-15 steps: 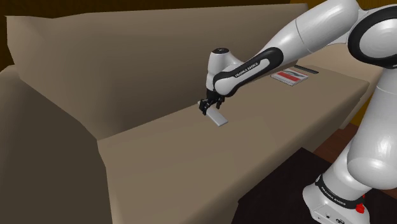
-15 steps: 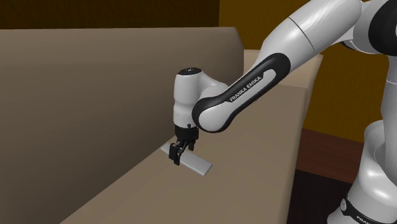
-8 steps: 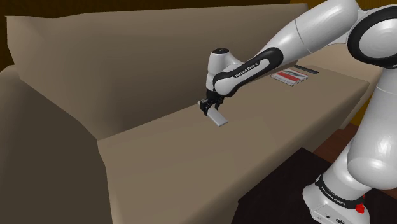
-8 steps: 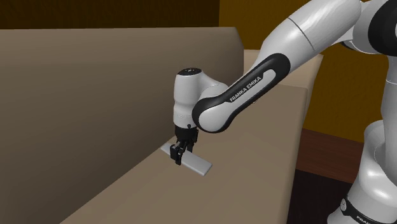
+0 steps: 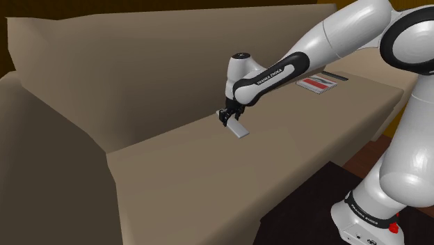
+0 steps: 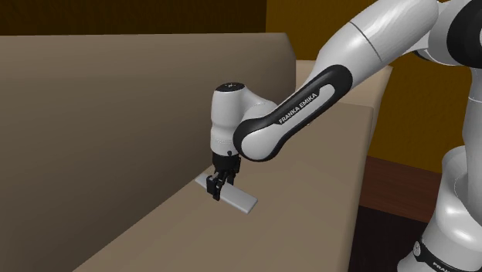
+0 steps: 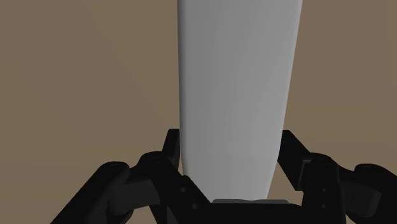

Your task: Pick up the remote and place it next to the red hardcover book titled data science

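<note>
Remote [image 7: 232, 89] lengthwise away from gripper [image 7: 230, 145]

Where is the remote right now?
In the shoulder view's middle, the grey remote lies on the sofa seat by the backrest, clasped by the gripper.

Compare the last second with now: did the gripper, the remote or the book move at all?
Nothing visibly moved. The gripper stays down over one end of the grey remote, its fingers against the remote's two sides, and the remote lies flat on the sofa seat as before. The book farther along the seat is unmoved.
</note>
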